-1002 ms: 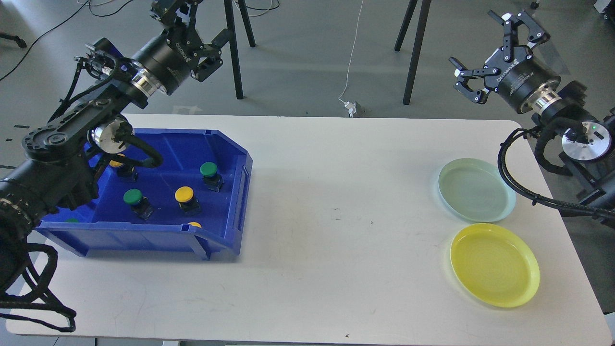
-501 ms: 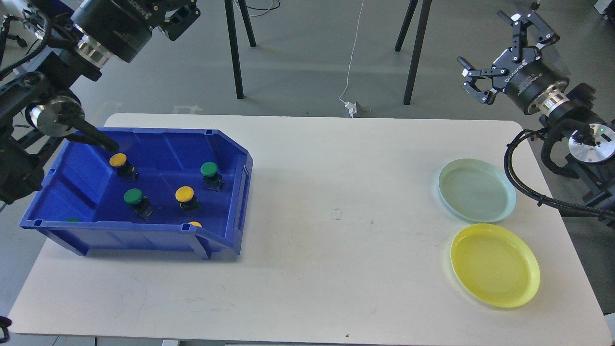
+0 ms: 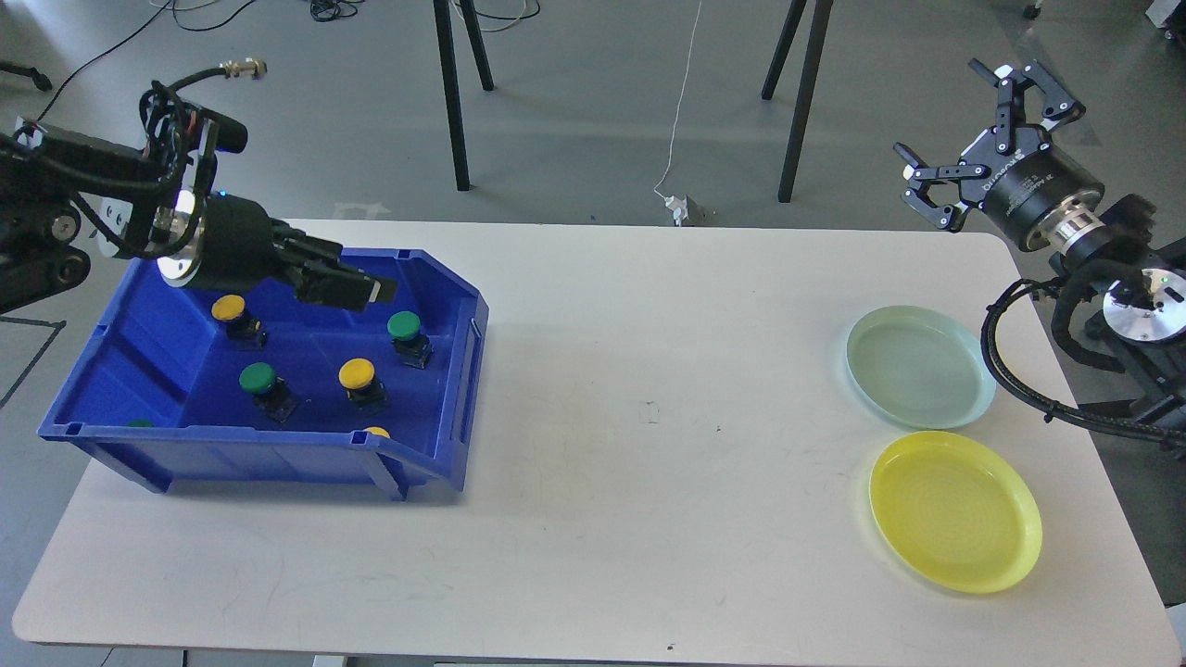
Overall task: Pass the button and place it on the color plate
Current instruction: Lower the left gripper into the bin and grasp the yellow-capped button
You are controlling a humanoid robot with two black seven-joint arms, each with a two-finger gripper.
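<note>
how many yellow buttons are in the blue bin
3: back left yellow button, centre yellow button, and front-wall yellow button, partly hidden by the blue bin. More may be hidden.

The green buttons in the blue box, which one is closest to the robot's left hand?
The green button near the bin's right wall: it sits just below the left gripper. The other green button lies farther left and nearer the front.

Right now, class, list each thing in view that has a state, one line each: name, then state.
Left gripper: over the bin, holding nothing; fingers side-on, open or shut unclear.
Right gripper: open, empty, raised off the table.
Bin: holds buttons.
Green plate: empty.
Yellow plate: empty.
</note>
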